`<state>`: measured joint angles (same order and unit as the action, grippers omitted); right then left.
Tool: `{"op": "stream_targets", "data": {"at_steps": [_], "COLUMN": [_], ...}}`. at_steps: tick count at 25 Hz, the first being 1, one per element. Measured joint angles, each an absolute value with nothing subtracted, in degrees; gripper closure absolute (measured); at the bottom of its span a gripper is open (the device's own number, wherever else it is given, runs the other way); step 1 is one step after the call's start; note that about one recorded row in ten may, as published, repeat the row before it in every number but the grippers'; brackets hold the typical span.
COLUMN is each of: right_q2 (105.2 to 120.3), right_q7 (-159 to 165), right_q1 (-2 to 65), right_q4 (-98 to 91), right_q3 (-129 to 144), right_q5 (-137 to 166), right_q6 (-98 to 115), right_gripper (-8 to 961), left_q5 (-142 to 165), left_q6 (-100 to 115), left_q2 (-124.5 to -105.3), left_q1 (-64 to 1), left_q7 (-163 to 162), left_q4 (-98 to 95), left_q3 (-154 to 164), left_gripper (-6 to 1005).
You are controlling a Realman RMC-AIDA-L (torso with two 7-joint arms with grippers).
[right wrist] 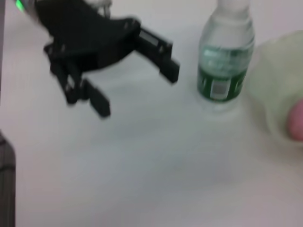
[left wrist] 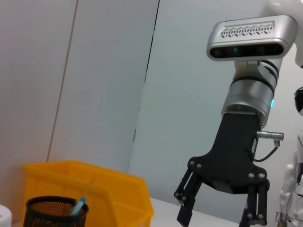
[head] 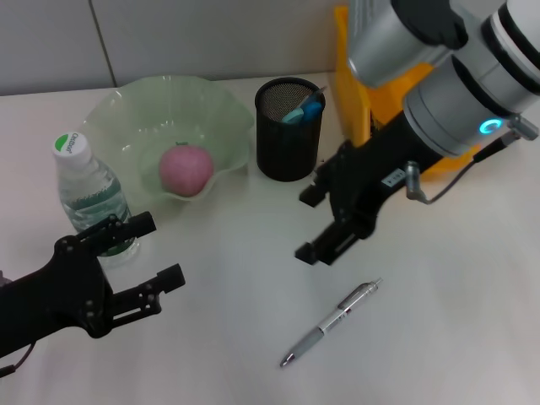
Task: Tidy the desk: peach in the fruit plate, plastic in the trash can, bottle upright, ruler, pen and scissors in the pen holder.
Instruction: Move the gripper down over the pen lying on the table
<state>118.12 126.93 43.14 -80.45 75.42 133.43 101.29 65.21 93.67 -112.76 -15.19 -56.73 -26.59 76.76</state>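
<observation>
Peach (head: 186, 169) sits in the green plate (head: 221, 116), far left part of the desk (head: 447, 312). Bottle (head: 88, 191) stands upright just left of the plate, cap up; the right wrist view confirms it is standing, with the plate rim next to it.

Pen holder (head: 288, 135) is right of the plate, upright, with something blue poking out of the top. It looks like the scissors (head: 305, 108), but I can't tell for sure, and can't tell whether the ruler is in there too. Yellow trash can (head: 354, 93) is behind and right of the holder, mostly hidden by the right arm; in the left wrist view it stands directly behind the holder.

Pen (head: 332, 323) lies flat on the bare desk, near centre-right, on a diagonal with the tip toward the near edge. Nothing is touching it.

Right pincer (head: 305, 225) hangs above the desk between the holder and the pen, fingers apart and empty. It is near the pen's far end but clear of it. The left wrist view shows the same: both fingers spread with nothing between them.

Left pincer (head: 162, 251) is at the near left, just in front of the bottle, fingers apart and holding nothing. Its upper finger reaches close to the bottle's base; I can't tell whether it touches. In the right wrist view there is a gap between that pincer and the bottle.
</observation>
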Motion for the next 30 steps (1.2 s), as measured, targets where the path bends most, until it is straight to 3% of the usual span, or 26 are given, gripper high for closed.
{"op": "stream_targets", "data": {"at_steps": [10, 20, 27, 30], "right_q2": [118.18, 118.66, 118.89, 118.91], "right_q7": [124.66, 124.27, 124.85, 126.07], "right_q1": [41.99, 41.82, 41.9, 41.8], "right_q4": [-80.54, -81.21, -81.47, -81.62], "right_q3": [71.39, 70.45, 59.16, 56.23], "right_q5": [137.4, 139.7, 135.74, 134.83], "right_q6": [103.3, 106.73, 103.53, 102.17], "right_gripper": [156, 156, 156, 156], "left_q5": [75.63, 89.31, 105.27, 107.31], "left_q6": [90.82, 89.88, 90.3, 90.36], "left_q2": [-113.1, -115.78, -118.43, -118.39], "left_q1": [-15.2, -15.48, -17.43, -19.0], "left_q7": [-66.15, -77.62, -102.46, -108.42], "left_q4": [-36.38, -49.03, -70.04, -73.17], "left_q3": [76.49, 73.24, 75.89, 78.08], "left_gripper": [156, 157, 156, 156]}}
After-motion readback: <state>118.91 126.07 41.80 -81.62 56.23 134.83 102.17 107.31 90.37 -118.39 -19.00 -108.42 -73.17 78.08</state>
